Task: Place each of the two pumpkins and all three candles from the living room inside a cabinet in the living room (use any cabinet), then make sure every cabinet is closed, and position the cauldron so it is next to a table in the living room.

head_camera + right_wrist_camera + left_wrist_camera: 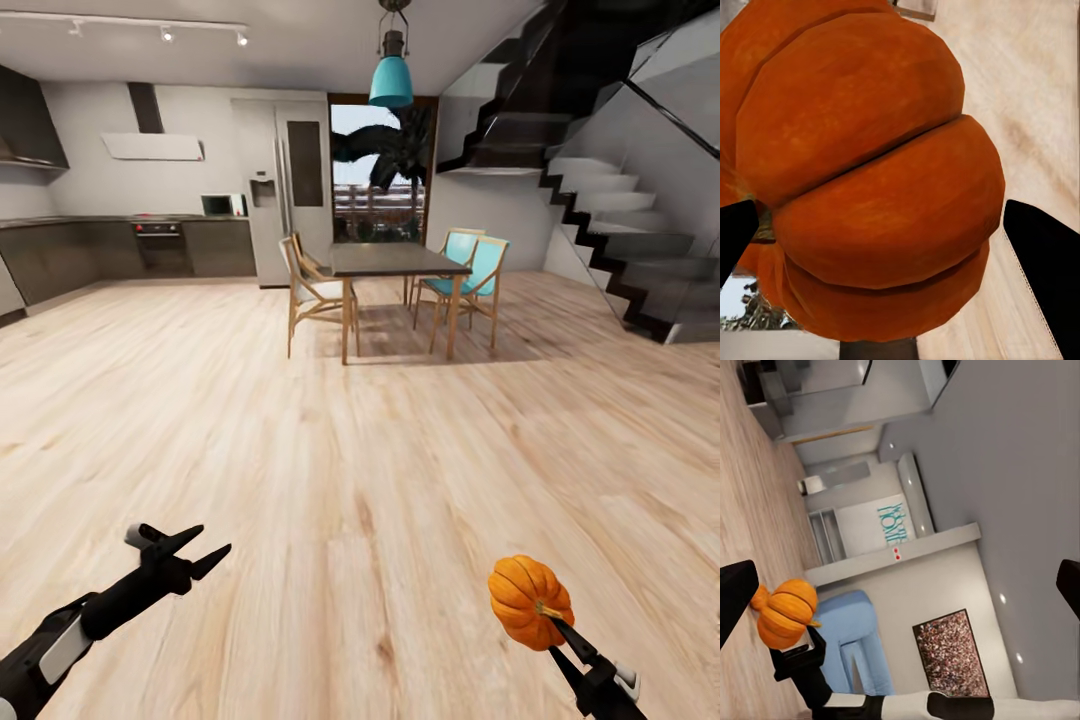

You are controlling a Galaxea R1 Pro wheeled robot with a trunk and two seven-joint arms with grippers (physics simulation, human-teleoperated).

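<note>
A bright-orange ribbed pumpkin (pixel 528 598) hangs above the wood floor at the lower right of the head view, with my right gripper (pixel 548 612) shut on it. In the right wrist view the pumpkin (pixel 870 180) sits between the two black fingertips of the right gripper (pixel 889 247). The left wrist view catches the same pumpkin (pixel 786 611) and the right gripper (pixel 799 649) beneath it. My left gripper (pixel 212 542) is at the lower left of the head view, open and holding nothing. In its own wrist view the left gripper (pixel 900 589) has its fingertips spread wide.
Ahead stands a dark dining table (pixel 395 262) with wooden and teal chairs (pixel 470 275). Kitchen counters (pixel 120 250) and a fridge (pixel 285 190) line the far left wall. A staircase (pixel 620 240) rises at the right. A blue armchair (pixel 855 645) shows in the left wrist view.
</note>
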